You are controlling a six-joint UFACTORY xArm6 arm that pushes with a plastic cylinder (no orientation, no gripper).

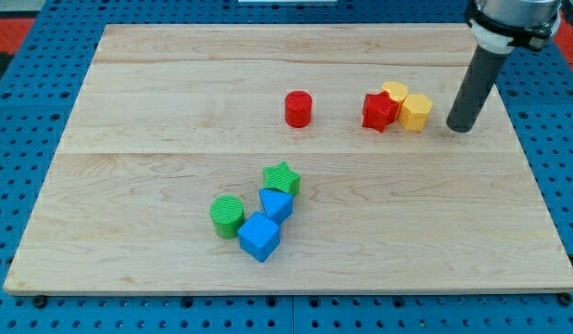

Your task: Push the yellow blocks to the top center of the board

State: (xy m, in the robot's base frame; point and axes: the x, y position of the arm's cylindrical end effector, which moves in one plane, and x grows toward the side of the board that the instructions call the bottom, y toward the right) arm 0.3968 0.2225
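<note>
Two yellow blocks sit at the view's upper right: a yellow hexagonal block (416,111) and a second yellow block (394,91) just behind it, shape unclear. A red star block (379,111) touches them on their left. My tip (461,127) rests on the board just to the right of the yellow hexagonal block, a small gap apart from it. The dark rod rises from the tip toward the view's top right corner.
A red cylinder (299,109) stands left of the red star. Lower centre holds a cluster: green star (282,177), green cylinder (227,215), blue block (276,204) and blue cube (259,236). The wooden board (157,93) lies on a blue pegboard.
</note>
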